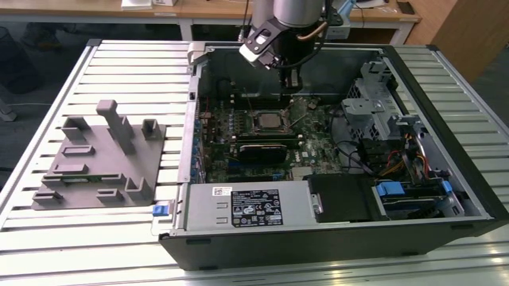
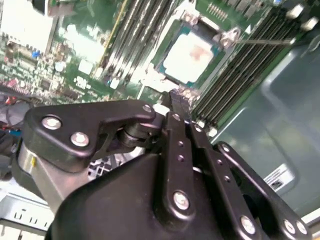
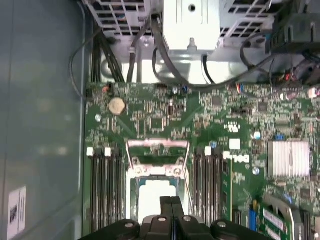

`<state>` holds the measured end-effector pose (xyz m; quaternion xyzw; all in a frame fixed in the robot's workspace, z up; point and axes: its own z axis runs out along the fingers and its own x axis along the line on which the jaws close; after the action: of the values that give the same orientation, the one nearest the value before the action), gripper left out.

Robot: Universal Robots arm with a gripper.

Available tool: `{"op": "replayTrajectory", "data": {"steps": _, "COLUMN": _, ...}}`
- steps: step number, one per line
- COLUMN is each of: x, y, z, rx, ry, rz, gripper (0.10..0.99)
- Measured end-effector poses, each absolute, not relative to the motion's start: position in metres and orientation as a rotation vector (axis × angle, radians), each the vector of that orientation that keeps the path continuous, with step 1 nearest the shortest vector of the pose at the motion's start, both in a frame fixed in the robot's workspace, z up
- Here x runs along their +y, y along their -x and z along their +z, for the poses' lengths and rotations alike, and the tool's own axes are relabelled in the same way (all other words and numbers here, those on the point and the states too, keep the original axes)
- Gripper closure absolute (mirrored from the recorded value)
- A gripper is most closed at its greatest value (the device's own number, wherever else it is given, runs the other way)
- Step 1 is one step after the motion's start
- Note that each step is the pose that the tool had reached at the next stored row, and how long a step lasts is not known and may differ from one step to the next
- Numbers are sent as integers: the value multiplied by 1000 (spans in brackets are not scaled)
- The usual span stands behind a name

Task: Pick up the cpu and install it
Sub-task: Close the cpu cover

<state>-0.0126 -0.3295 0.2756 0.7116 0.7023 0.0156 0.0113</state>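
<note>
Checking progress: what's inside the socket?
The cpu lies in the socket, pale top showing. Whatever is under it is covered, and the gripper hides part of it.

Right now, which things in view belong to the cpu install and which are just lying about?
Job: pale silvery square cpu, sitting in the metal socket frame; black gripper, shut, just beside it.
Lying about: grey moulded plastic fixture on the slatted metal table; silver box with white label.

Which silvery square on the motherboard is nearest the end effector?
The cpu, smooth-topped and right by the end effector; the finned heatsink sits farther off.
</note>
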Motion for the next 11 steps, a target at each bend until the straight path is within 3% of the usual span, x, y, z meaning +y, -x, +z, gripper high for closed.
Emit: {"op": "replayTrajectory", "data": {"steps": 11, "x": -330, "y": 1, "z": 271, "rx": 2241, "ry": -2179, "rz": 39, "gripper": 980}}
